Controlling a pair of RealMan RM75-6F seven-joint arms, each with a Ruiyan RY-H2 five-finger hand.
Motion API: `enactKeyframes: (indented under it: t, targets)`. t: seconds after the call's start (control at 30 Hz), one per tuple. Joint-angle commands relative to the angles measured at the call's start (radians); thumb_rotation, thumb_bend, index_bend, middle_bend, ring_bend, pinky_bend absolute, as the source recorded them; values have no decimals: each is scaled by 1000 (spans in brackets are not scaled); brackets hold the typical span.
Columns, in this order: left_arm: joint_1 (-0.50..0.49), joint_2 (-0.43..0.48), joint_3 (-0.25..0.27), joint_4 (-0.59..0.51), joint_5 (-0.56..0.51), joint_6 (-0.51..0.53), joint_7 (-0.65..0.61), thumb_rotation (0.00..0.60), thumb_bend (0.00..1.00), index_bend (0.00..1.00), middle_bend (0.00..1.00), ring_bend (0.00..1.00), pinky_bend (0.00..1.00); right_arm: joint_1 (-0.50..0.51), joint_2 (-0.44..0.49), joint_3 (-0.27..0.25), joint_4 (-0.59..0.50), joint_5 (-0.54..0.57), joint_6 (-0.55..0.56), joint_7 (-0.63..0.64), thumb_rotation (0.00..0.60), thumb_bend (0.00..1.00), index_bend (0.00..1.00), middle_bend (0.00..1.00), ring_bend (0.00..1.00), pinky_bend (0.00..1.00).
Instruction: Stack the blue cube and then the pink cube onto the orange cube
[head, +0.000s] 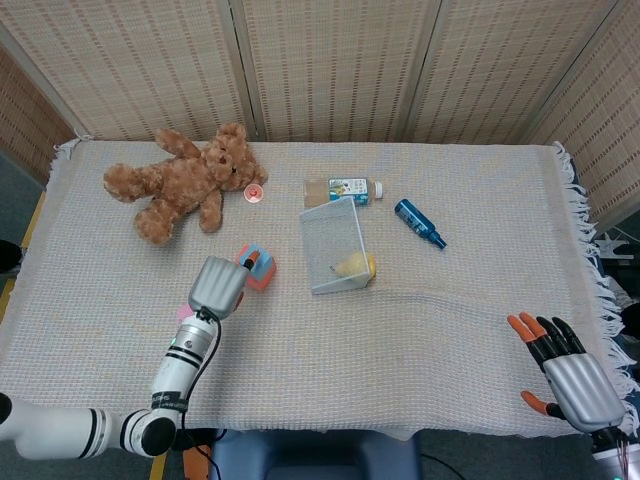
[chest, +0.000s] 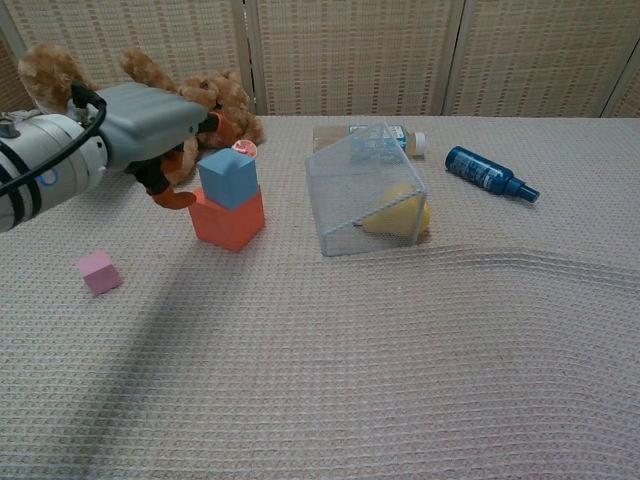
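Yellow object (chest: 400, 212) inside tipped clear box (chest: 365, 190); both hands' fingers apart, empty.

Both hands empty, fingers apart.
Left hand (chest: 150, 135) hangs at upper left of the chest view; right hand (head: 568, 375) sits lower right of the head view.

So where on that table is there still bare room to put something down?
The widest bare cloth is the whole front strip between the pink cube and the right hand. The right side below the dark blue bottle is also free. It is crowded at the back: teddy bear, cube stack, clear container.
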Motion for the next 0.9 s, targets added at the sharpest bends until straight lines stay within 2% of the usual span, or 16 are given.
enactKeyframes:
  t: [0.03, 0.17, 0.27, 0.53, 0.7, 0.9]
  targets:
    - [110, 110, 99, -74, 152, 48, -145, 600, 316, 201, 1000, 1000, 1000, -3, 1, -2, -1, -6, 6, 1, 600, 85, 0, 0, 0, 0]
    - [186, 162, 188, -38, 295, 58, -262, 600, 319, 239, 1000, 1000, 1000, -5, -2, -4, -2, -11, 6, -5, 600, 85, 0, 0, 0, 0]
    - [229, 159, 230, 17, 337, 46, -308, 600, 318, 246, 1000, 1000, 1000, -3, -8, -5, -4, -13, 0, -17, 600, 84, 0, 0, 0, 0]
    - [276, 89, 242, 181, 336, -39, -334, 600, 318, 249, 1000, 1000, 1000, 0, -15, -7, -8, -10, -15, -37, 600, 85, 0, 0, 0, 0]
    - [298, 48, 249, 309, 438, -5, -328, 600, 315, 246, 1000, 1000, 1000, -2, -13, -6, -7, -7, -12, -34, 600, 85, 0, 0, 0, 0]
    - [309, 3, 264, 446, 517, -41, -343, 600, 315, 244, 1000, 1000, 1000, -5, -15, -7, -10, -8, -10, -41, 600, 84, 0, 0, 0, 0]
